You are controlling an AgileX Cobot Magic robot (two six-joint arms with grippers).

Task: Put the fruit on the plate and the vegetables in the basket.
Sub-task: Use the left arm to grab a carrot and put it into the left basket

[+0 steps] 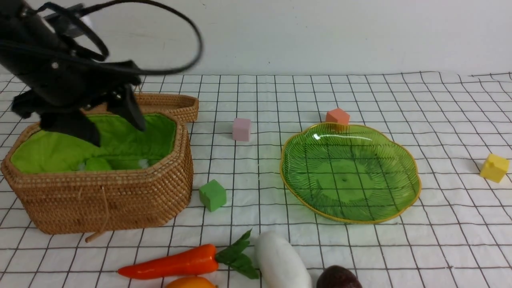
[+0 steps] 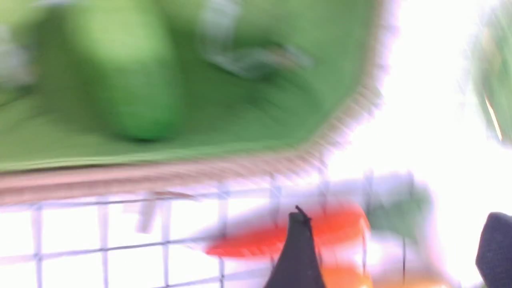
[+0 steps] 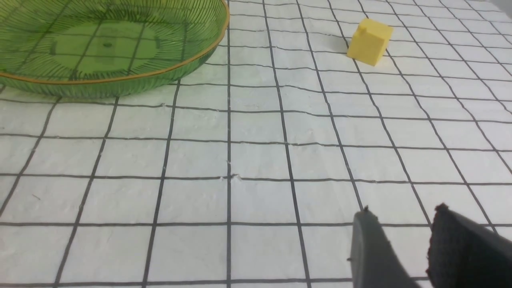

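1. The light green vegetable (image 1: 98, 164) lies inside the basket (image 1: 104, 200), down on the green lining. It is only a blur in my left wrist view.
2. The carrot (image 1: 172, 262) lies on the desk (image 1: 400, 248) in front of the basket, its leaves pointing at the white radish (image 1: 282, 262) just beside it. The mango (image 1: 192, 283) sits just nearer than the carrot, and the dark round fruit (image 1: 339, 278) is just right of the radish.
3. The plate (image 1: 350, 172) rests on the desk, right of the basket and well apart from it.
4. My left end effector (image 1: 118, 136) hangs over the basket's opening, released — fingers spread wide, nothing between them.
5. My right end effector (image 3: 404, 209) is low over bare desk near the plate, fingers a little apart, grasping nothing.
6. The wicker lid (image 1: 168, 105) sits right behind the basket. Around them are four cubes — the pink cube (image 1: 241, 129), the orange cube (image 1: 337, 116) just behind the plate's rim, the green cube (image 1: 212, 195) between basket and plate, and the yellow cube (image 1: 494, 168) right of the plate.
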